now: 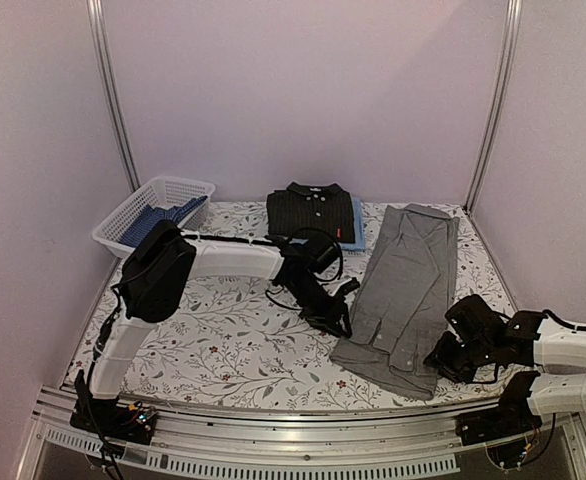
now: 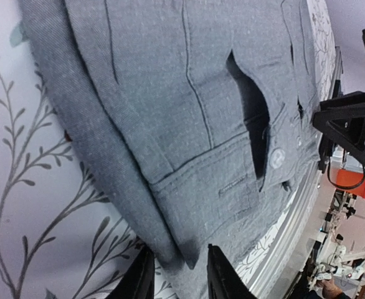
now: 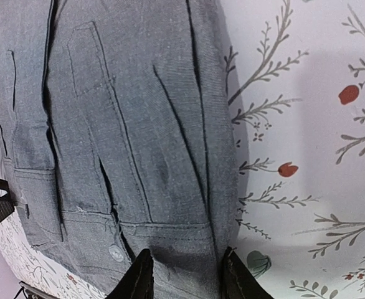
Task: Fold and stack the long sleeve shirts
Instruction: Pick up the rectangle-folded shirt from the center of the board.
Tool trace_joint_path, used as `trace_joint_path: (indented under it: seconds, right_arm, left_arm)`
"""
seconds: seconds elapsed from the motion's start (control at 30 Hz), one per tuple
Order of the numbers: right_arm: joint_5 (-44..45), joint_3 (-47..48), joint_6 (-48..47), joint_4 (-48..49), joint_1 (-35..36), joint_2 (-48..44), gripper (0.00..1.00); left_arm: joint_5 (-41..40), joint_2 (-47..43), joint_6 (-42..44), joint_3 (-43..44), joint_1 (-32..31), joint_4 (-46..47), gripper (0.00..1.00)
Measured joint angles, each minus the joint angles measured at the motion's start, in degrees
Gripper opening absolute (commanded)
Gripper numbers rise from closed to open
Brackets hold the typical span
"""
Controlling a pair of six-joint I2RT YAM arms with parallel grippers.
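The grey shirt (image 1: pixel 408 285) lies folded into a long strip on the right of the table, collar at the far end. My left gripper (image 1: pixel 339 322) is open at its near left corner; in the left wrist view the corner and cuff (image 2: pixel 189 187) lie between the spread fingers (image 2: pixel 139 280). My right gripper (image 1: pixel 451 358) is open at the near right edge, fingers (image 3: pixel 140 279) astride the hem of the grey shirt (image 3: pixel 126 137). The black shirt (image 1: pixel 311 212) lies folded at the back on a light blue one (image 1: pixel 357 222).
A white lattice basket (image 1: pixel 123 212) stands at the back left with blue cloth (image 1: pixel 158 218) in it. The floral table cover (image 1: pixel 213 330) ends at a metal rail (image 1: pixel 303 440) at the near edge. Walls close in on both sides.
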Motion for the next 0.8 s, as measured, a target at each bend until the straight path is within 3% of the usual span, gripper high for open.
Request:
trace_joint_path:
  seconds: [0.17, 0.33, 0.57, 0.8]
  right_arm:
    - [-0.70, -0.28, -0.74, 0.59, -0.02, 0.07, 0.22]
    - [-1.36, -0.31, -1.64, 1.27, -0.02, 0.07, 0.01]
    - [-4.31, -0.61, -2.73, 2.62, 0.46, 0.11, 0.00]
    - [-5.09, -0.59, -1.73, 3.08, 5.79, -0.13, 0.00]
  left_arm:
    - [1.73, 0.00, -1.25, -1.51, 0.00, 0.85, 0.11]
    - [2.58, -0.07, -2.95, -3.21, 0.02, 2.89, 0.01]
    - [3.30, -3.82, -4.87, -10.88, 0.33, 8.07, 0.00]
    - [2.62, -10.03, -5.95, -21.05, 0.46, 11.04, 0.00]
